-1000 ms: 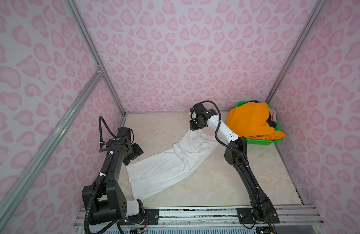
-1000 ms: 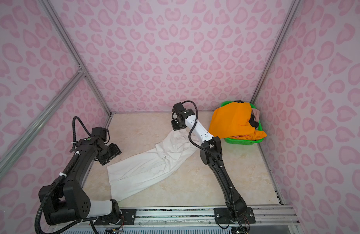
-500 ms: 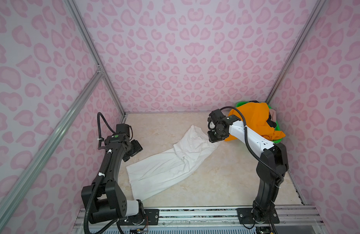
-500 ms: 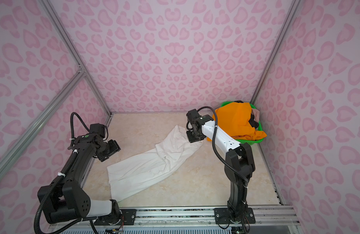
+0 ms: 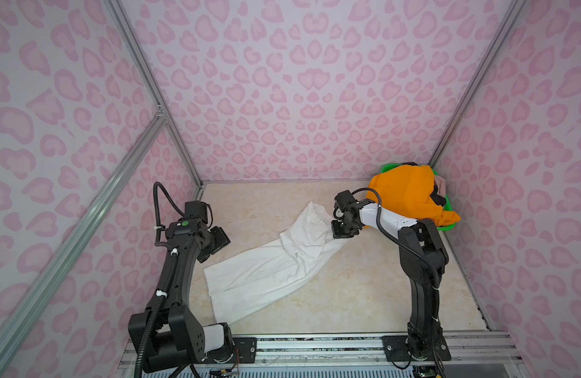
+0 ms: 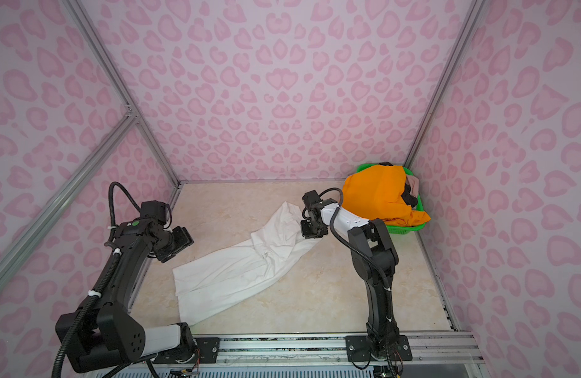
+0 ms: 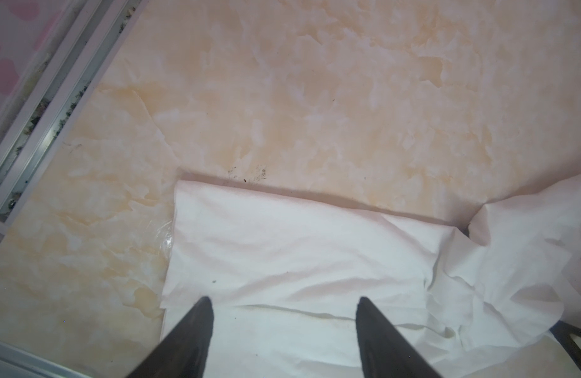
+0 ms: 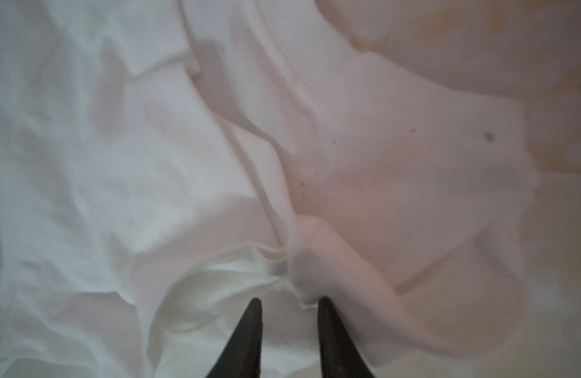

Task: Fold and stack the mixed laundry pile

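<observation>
Right gripper [image 8: 290, 299] low on the far part of the shirt [image 5: 266, 268], jaws a narrow gap apart astride a raised fold, hold on cloth impossible to confirm; left gripper [image 7: 284, 298] spread wide and empty above the near end. Shirt stretched slantwise across the table [image 5: 348, 294], shorts [image 5: 403, 193] and other pieces [image 5: 441, 185] heaped in the basket [image 5: 446, 225] at the far right corner. Best served by a firm pinch on that fold, a matching grab at the near end, then an even lift and pull to flatten the crumpled middle before any folding.
</observation>
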